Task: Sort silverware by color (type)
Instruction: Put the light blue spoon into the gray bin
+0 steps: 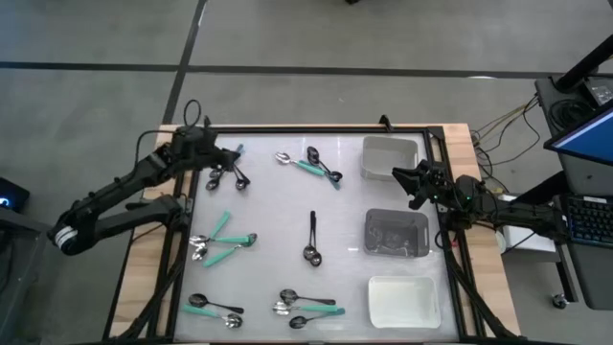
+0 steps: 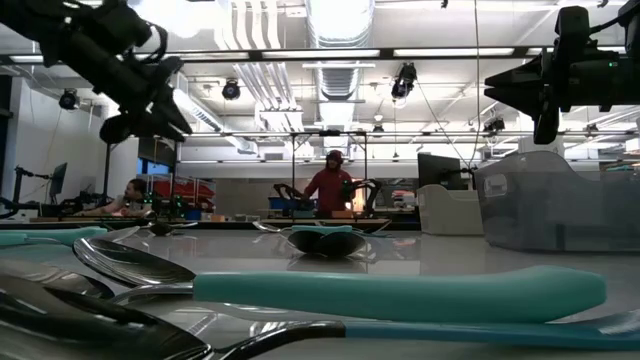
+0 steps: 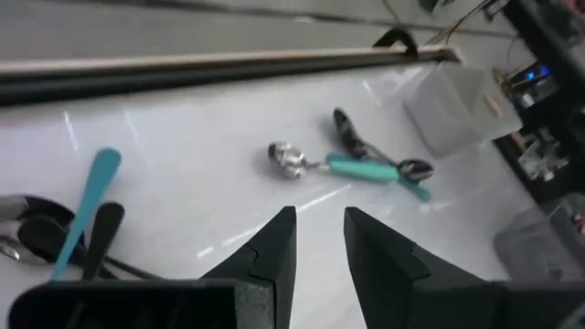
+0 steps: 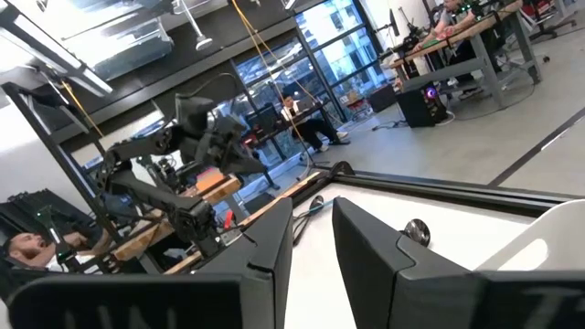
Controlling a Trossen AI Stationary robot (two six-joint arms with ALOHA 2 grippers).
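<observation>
The silverware lies in loose groups on the white table. A far-left cluster [image 1: 233,176] has black spoons and a teal handle [image 3: 87,206]. A far-middle group [image 1: 311,165] has teal-handled and black spoons [image 3: 352,163]. Two black spoons lie at the centre. My left gripper [image 1: 226,156] hangs open just above the far-left cluster, tipped downward, with nothing between its fingers [image 3: 320,233]. My right gripper [image 1: 404,178] is open and empty [image 4: 313,228], held about level above the table's right side by the trays.
Three trays stand along the right side: a pale one at the far end [image 1: 391,156], a grey one in the middle [image 1: 396,233], a white one nearest [image 1: 404,300]. More spoons lie at the left [image 1: 220,244], near left [image 1: 213,309] and near middle [image 1: 306,307]. A black frame rail [image 1: 306,130] runs along the far edge.
</observation>
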